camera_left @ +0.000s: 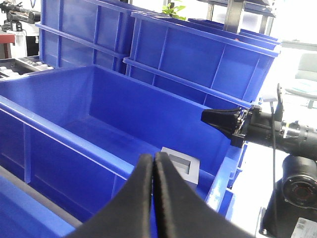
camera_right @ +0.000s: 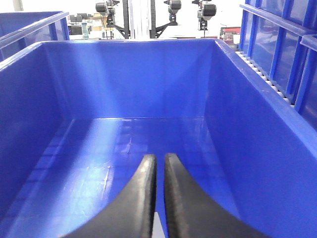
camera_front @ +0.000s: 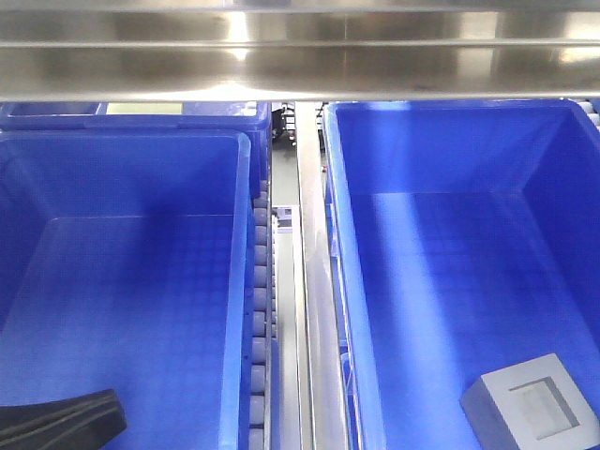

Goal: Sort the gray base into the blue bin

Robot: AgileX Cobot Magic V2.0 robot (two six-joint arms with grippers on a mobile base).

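- Starting at the left, a left bin (camera_front: 242, 281) stands bare inside, with only a dark finger of the left gripper (camera_left: 153, 157) over its near corner.
- Its jaws are pressed together with nothing between them. Seen from its wrist, it points across towards the neighbouring crate, which I judge to be a parked pose well away from the load.
- Between the two crates run a line of gray rollers (camera_front: 260, 309) and a steel rail (camera_front: 314, 281), so both crates appear to sit on a conveyor lane rather than on a table.
- To the right of the rail is the blue bin (camera_front: 342, 281), deep, with smooth walls and a fine grid on its floor.
- The gray base (camera_front: 530, 408) lies flat on that floor in the near right corner, recess facing up, close to the walls and touched by no tool. From this, the sorting looks finished or all but finished.
- The right gripper (camera_right: 159, 159) is empty, with its fingers drawn to a thin slit. The left wrist view shows it hanging beyond the bin's outer rim, clear of the block.
- Its own camera looks down the length of the blue bin holding the gray base.
- Overhead, a brushed-steel shelf (camera_front: 300, 56) spans the lane; behind it more blue crates (camera_left: 198, 59) are stacked, in a bright workshop.
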